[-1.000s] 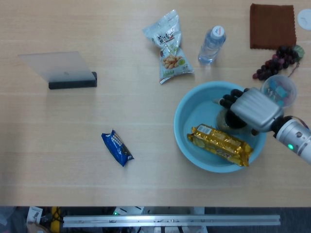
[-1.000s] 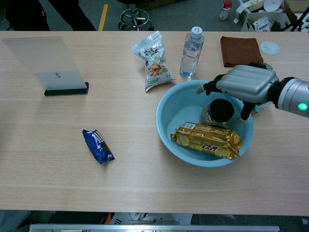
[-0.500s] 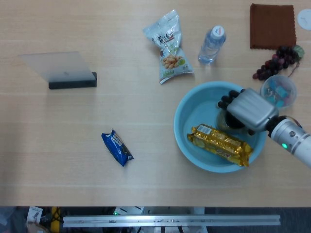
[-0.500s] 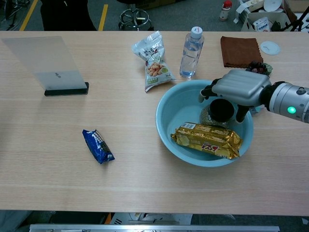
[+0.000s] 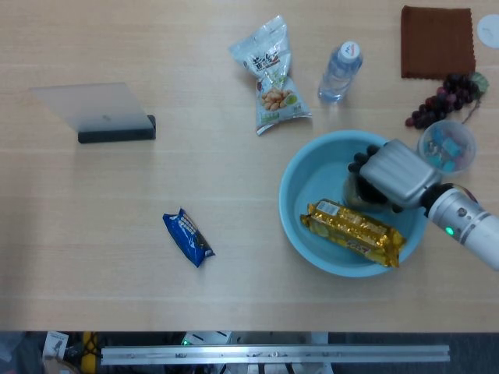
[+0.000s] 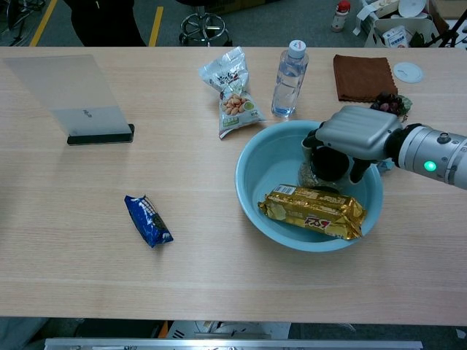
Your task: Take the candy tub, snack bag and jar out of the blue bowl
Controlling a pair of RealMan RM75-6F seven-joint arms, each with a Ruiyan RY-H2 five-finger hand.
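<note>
The blue bowl (image 5: 300,185) sits on the bench (image 5: 117,234) and holds two things: a gold snack bag (image 5: 355,232) lying across its near side, and a dark-lidded jar (image 6: 330,165) standing just behind the bag. The right hand (image 5: 396,176) is down over the jar, its fingers (image 6: 312,140) curled around the lid and sides, so it grips the jar, which rests inside the bowl. The left hand shows in neither view. Just beside the bowl's right rim stands a clear candy tub (image 5: 447,146) with coloured sweets inside, already out on the bench. Behind the tub lies a bunch of dark grapes (image 5: 444,97), and further back a brown cloth (image 5: 437,42) with a small white disc (image 5: 489,31) at its right. Behind the bowl, a water bottle (image 5: 340,72) stands upright, and to the bottle's left lies a pale nut bag (image 5: 270,74). Well to the bowl's left lies a small blue packet (image 5: 188,238); further left and back stands a frosted sign (image 5: 93,107) in a black base. Beyond the bench's far edge, the chest view shows a grey floor with a yellow line (image 6: 157,16), a chair base (image 6: 201,28) and boxes (image 6: 398,33).
</note>
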